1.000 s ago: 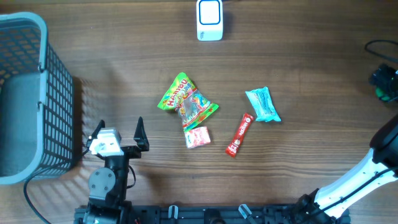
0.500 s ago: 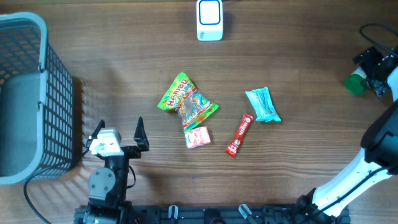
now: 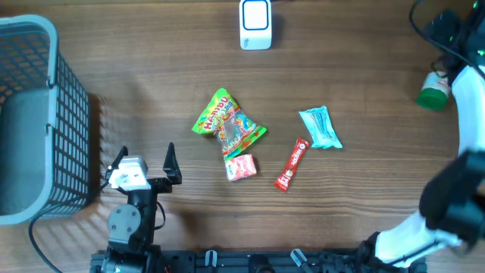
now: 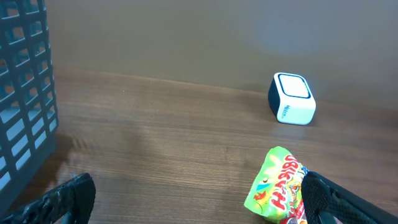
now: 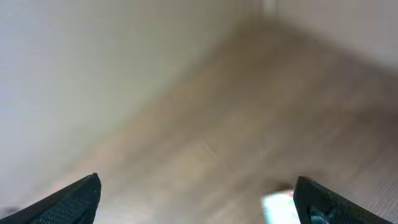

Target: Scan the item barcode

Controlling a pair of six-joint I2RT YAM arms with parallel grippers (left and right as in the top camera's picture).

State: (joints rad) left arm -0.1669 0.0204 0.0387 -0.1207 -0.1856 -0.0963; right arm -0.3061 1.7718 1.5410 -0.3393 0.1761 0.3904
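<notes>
Several items lie mid-table: a green gummy bag (image 3: 227,123) (image 4: 280,186), a small pink packet (image 3: 241,167), a red stick pack (image 3: 291,164) and a teal packet (image 3: 320,127). The white scanner (image 3: 255,24) (image 4: 292,107) stands at the far edge. My left gripper (image 3: 144,163) (image 4: 199,202) is open near the front edge, left of the items and holding nothing. The right arm (image 3: 461,98) rises along the right edge toward the far right corner. Its gripper (image 5: 199,202) is open and empty, and that view is blurred.
A tall grey mesh basket (image 3: 30,114) (image 4: 25,93) stands at the left edge, close beside my left gripper. A green cylinder (image 3: 433,95) shows by the right arm. A black cable (image 3: 420,11) loops at the far right corner.
The right arm has swung from the right edge toward the far right corner, the green cylinder shifting left. The left gripper and all other items stay put.
</notes>
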